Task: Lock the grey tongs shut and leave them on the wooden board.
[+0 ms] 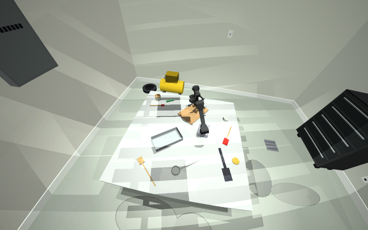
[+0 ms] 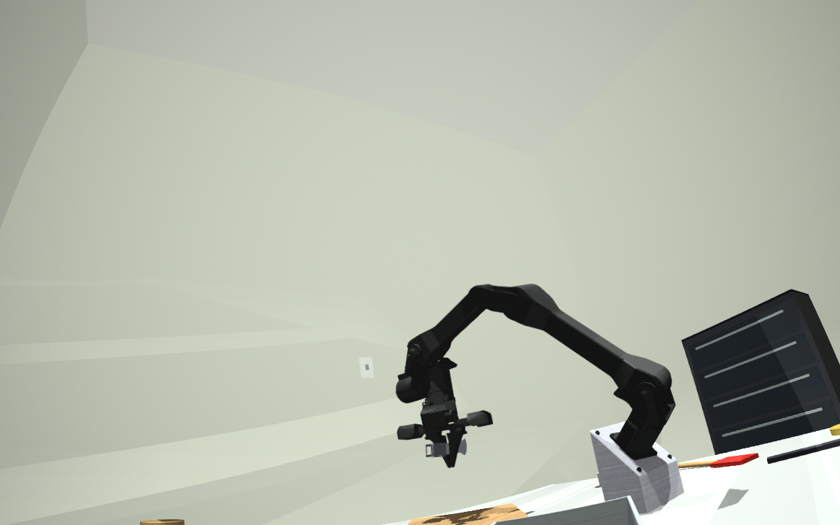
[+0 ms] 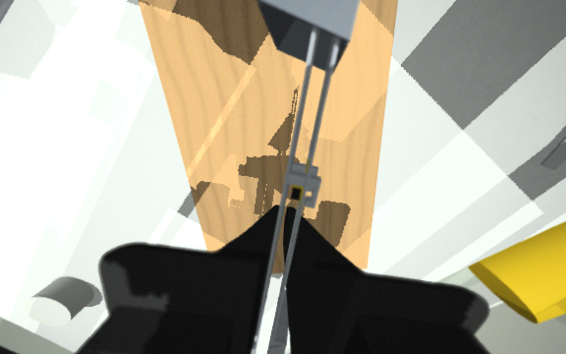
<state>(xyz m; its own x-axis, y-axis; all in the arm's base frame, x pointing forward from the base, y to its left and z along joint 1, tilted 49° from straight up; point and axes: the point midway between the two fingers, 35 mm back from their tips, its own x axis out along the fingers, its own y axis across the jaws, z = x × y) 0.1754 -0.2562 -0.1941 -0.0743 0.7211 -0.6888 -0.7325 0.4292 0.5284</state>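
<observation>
My gripper is shut on the grey tongs and holds them in the air above the wooden board. In the wrist view, the two thin tong arms run close together, nearly parallel, from a grey block-like end piece at the top, past a small grey fitting, down across the fingers. In the exterior view they look roughly level, below the wrist. I cannot tell whether the lock is engaged. The roasting tin stands on the table, with no tongs across it.
A strainer, a wooden spatula, a dark turner, a red spatula and a yellow disc lie on the table. A jar, a green-handled tool and a red-tipped brush are beyond the board.
</observation>
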